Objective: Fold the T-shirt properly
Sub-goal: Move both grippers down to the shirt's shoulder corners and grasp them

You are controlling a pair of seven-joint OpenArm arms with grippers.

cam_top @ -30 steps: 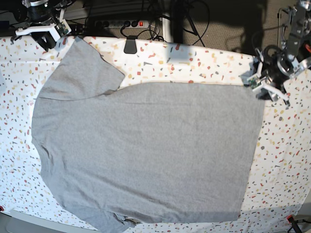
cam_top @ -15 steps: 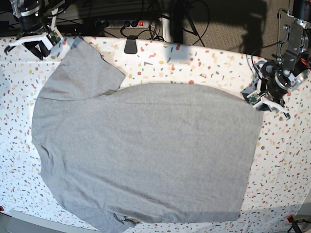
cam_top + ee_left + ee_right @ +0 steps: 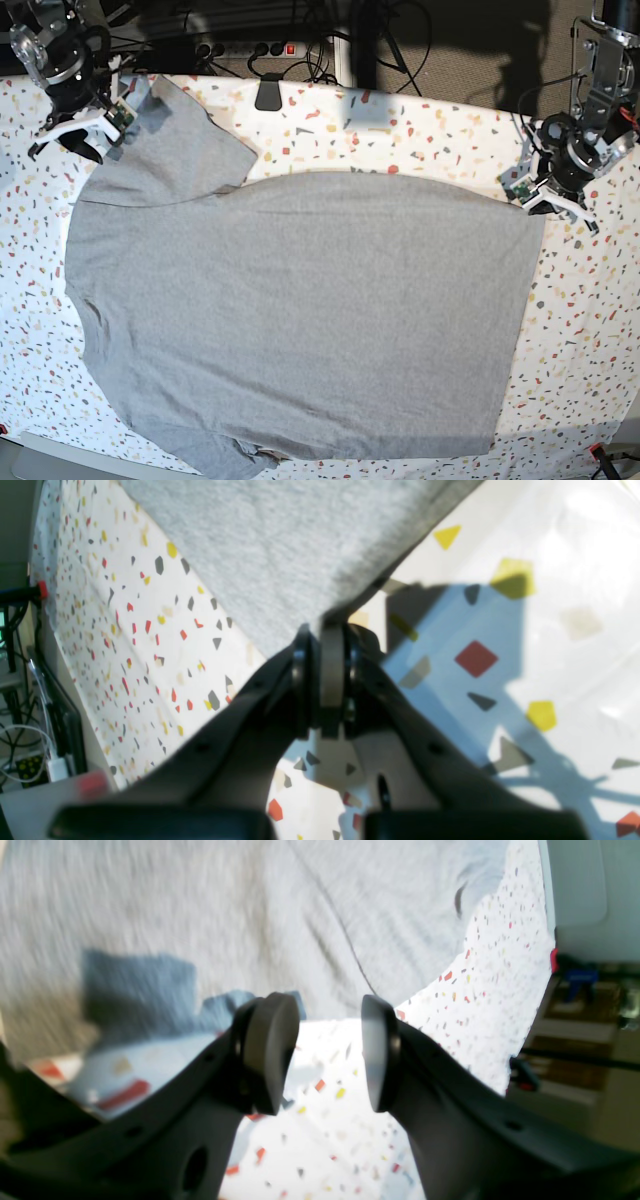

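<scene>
- The grey T-shirt point(image 3: 300, 310) lies flat on the terrazzo table point(image 3: 600, 330).
- Left gripper point(image 3: 324, 630) pinches its hem corner.
- Right gripper point(image 3: 330, 1052), fingers wide apart, hovers over its sleeve point(image 3: 180, 145).

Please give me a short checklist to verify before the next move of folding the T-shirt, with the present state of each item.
1. Left gripper shut on the T-shirt corner: ok, the pads pinch the grey hem in the left wrist view.
2. Right gripper holding fabric: not ok, the jaws stand open with only table between them.
3. Right gripper near the sleeve: ok, it is at the sleeve's edge in the base view.
4. Shirt body flat: ok, only slight wrinkles.
5. Near sleeve spread out: cannot tell, it runs out of the picture.
6. Lettering side: cannot tell, only plain grey shows.
</scene>
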